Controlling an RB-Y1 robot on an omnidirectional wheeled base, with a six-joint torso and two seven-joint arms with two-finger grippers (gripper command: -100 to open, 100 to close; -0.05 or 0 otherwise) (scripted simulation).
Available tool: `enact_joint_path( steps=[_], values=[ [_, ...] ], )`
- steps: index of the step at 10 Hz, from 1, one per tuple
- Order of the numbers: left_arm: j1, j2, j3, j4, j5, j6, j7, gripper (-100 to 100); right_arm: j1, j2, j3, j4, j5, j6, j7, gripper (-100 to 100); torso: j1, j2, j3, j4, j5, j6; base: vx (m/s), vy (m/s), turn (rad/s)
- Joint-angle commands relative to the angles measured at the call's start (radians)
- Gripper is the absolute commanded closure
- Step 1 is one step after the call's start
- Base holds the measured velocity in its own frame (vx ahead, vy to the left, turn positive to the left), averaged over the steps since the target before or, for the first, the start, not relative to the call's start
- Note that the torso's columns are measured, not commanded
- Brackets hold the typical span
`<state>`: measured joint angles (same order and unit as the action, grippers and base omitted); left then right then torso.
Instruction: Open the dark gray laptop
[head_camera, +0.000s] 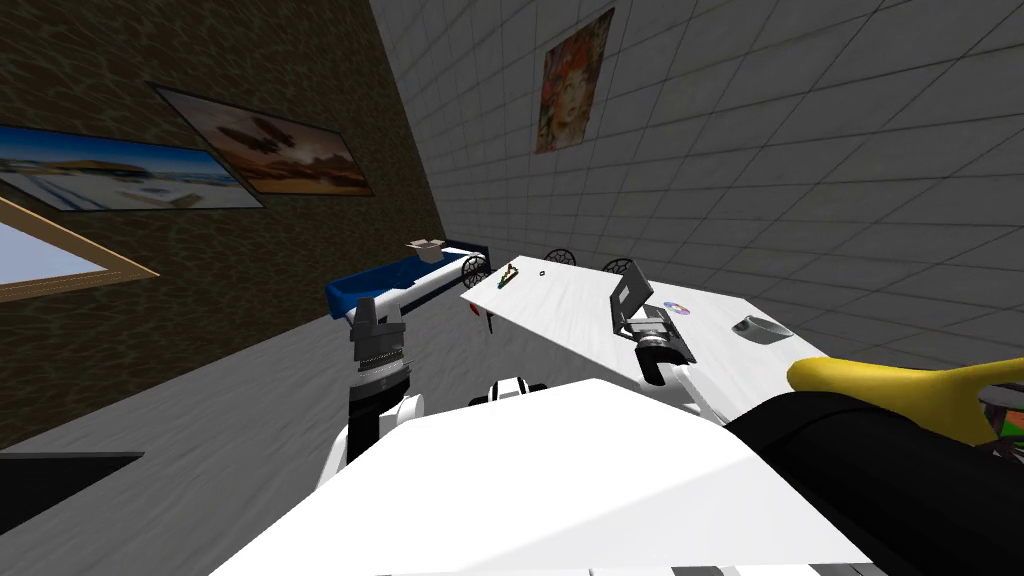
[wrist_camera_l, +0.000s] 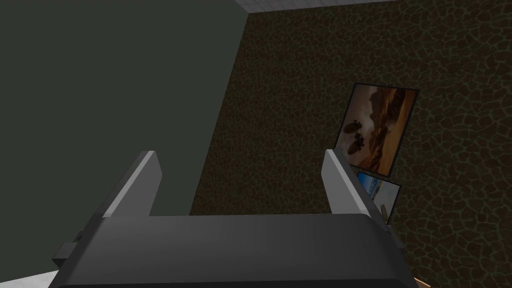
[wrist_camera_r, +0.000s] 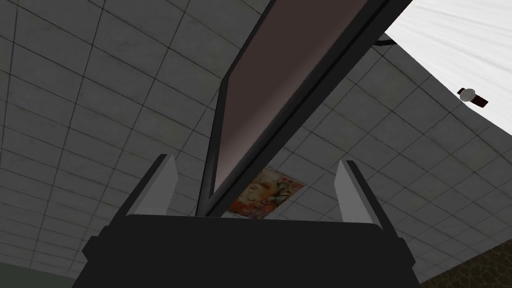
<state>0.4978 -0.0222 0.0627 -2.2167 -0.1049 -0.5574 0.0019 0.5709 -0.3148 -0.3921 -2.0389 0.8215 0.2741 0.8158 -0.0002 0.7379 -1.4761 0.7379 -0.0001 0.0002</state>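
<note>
The dark grey laptop (head_camera: 630, 296) stands on the white table (head_camera: 570, 310) with its lid raised steeply. My right gripper (head_camera: 640, 322) is right at its near side. In the right wrist view the lid (wrist_camera_r: 270, 100) rises between my right gripper's (wrist_camera_r: 255, 192) spread fingers (wrist_camera_r: 160, 187), its brownish screen face and dark frame edge showing; the fingers are open and do not press it. My left gripper (head_camera: 367, 312) is held up over the floor to the left of the table, and its fingers (wrist_camera_l: 135, 185) stand open around nothing.
On the table lie a disc (head_camera: 677, 308), a grey bowl (head_camera: 762, 329), a small dark ring (head_camera: 542, 272) and coloured pens (head_camera: 508, 275). A small watch-like thing (wrist_camera_r: 471, 97) also lies there. A blue bench (head_camera: 400, 280) with a cardboard box (head_camera: 428, 248) runs along the left wall. Round chair backs (head_camera: 560, 258) stand behind the table. A yellow and black object (head_camera: 900, 400) is at my right.
</note>
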Motion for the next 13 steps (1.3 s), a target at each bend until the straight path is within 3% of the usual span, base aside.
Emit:
enact_joint_path(
  steps=[1, 4, 6, 7, 8, 13],
  values=[
    [0.0, 0.0, 0.0, 0.0, 0.0, 0.0, 0.0, 0, -0.001, -0.008, -0.018, 0.025, 0.057, 0.043, 0.049, -100, 0.0, 0.001, 0.0, 0.0, 0.0, 0.0, 0.039, 0.034, 0.104],
    [0.0, 0.0, 0.0, 0.0, 0.0, 0.0, 0.0, 0, 0.001, -0.021, -0.033, 0.04, 0.096, 0.08, 0.086, -100, 0.0, 0.001, 0.0, 0.0, 0.0, 0.0, 0.029, 0.029, 0.086],
    [0.0, 0.0, 0.0, 0.0, 0.0, 0.0, 0.0, 0, 0.023, -0.046, -0.034, 0.017, 0.058, 0.098, 0.086, -100, -0.001, 0.001, 0.001, 0.0, 0.0, 0.0, 0.05, -0.017, 0.023],
    [0.0, 0.0, 0.0, 0.0, 0.0, 0.0, 0.0, 0, 0.018, -0.035, -0.031, 0.021, 0.07, 0.09, 0.085, -100, -0.003, -0.003, -0.002, -0.001, -0.001, 0.0, 0.056, -0.031, 0.015],
    [0.0, 0.0, 0.0, 0.0, 0.0, 0.0, 0.0, 0, 0.019, -0.036, -0.032, 0.019, 0.068, 0.092, 0.085, 100, -0.001, -0.001, -0.001, 0.0, -0.001, 0.0, 0.008, -0.008, -0.011],
    [0.0, 0.0, 0.0, 0.0, 0.0, 0.0, 0.0, 0, -0.084, 0.0, -0.047, 0.066, -0.019, 0.051, -0.031, 100, -0.002, 0.002, 0.001, 0.001, 0.0, 0.002, -0.078, -0.05, -0.056]
  ],
)
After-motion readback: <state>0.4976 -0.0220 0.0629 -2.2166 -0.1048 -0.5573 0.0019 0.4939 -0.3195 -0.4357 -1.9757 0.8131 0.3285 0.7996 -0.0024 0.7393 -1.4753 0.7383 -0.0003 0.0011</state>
